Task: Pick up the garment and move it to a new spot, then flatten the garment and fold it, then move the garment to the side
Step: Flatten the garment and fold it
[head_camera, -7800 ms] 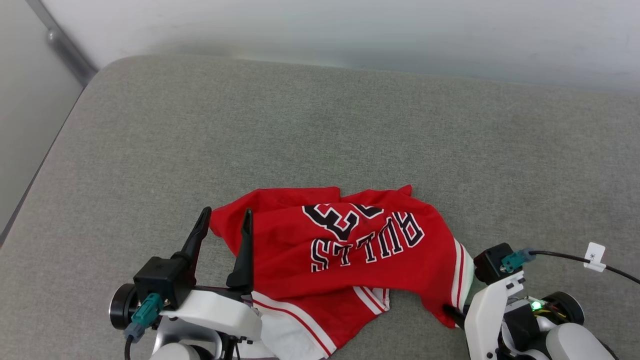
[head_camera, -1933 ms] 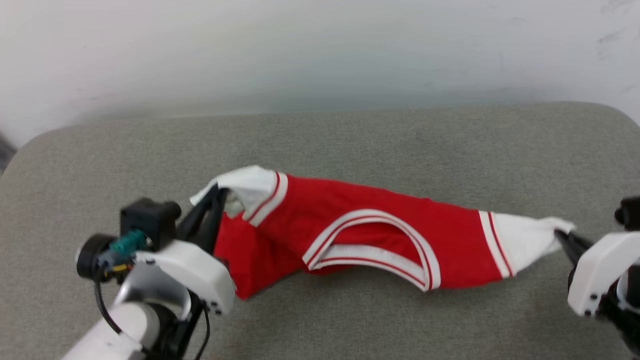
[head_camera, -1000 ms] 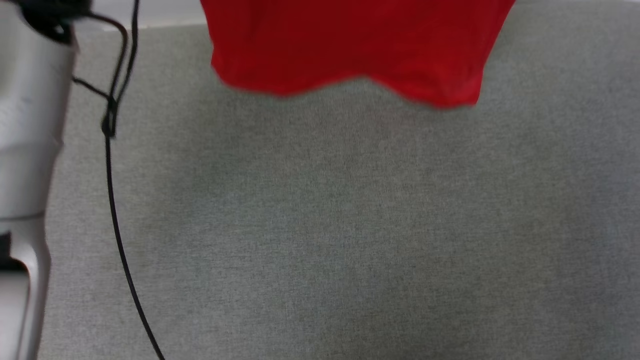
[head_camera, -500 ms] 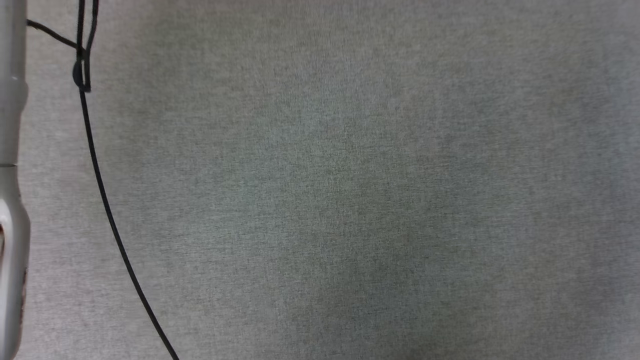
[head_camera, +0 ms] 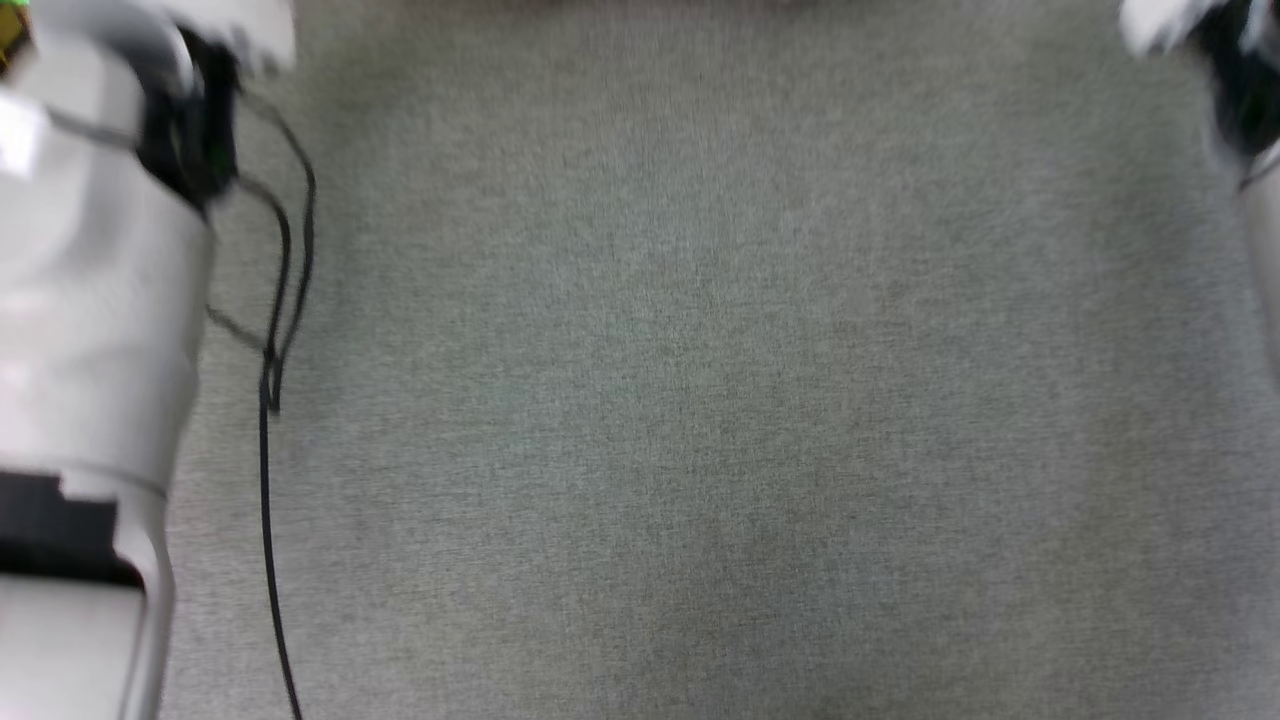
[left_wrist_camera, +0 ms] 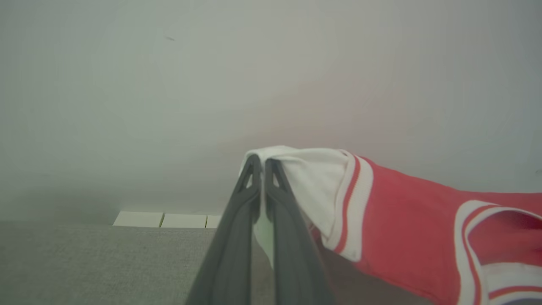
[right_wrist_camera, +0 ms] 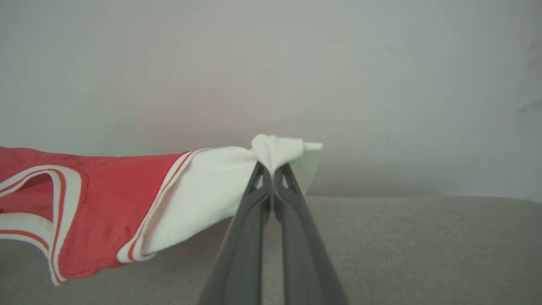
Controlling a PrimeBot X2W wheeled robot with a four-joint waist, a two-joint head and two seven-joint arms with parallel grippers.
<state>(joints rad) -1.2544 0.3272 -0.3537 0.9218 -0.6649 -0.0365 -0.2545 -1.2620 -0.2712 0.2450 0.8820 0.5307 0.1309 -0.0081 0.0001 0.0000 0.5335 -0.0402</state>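
The garment [left_wrist_camera: 406, 237] is a red jersey with white sleeves and red-and-white striped trim, held up in the air above the grey cushion. In the left wrist view my left gripper [left_wrist_camera: 262, 163] is shut on one white sleeve, and the red body stretches off to the right. In the right wrist view my right gripper [right_wrist_camera: 273, 169] is shut on the other white sleeve of the garment [right_wrist_camera: 106, 212], whose body hangs to the left. My pale left forearm [head_camera: 90, 300] fills the head view's left edge, with part of the right arm [head_camera: 1240, 90] at the top right.
The grey fabric cushion [head_camera: 700, 400] spreads below both arms. A black cable [head_camera: 270, 480] trails down beside the left forearm. A pale wall [left_wrist_camera: 211, 84] stands behind the cushion. White blocks [left_wrist_camera: 169, 220] lie at the cushion's far edge in the left wrist view.
The head camera has swung: the red hem at the top earlier has left the picture, and now both arms show at its upper corners. Both grippers stay shut.
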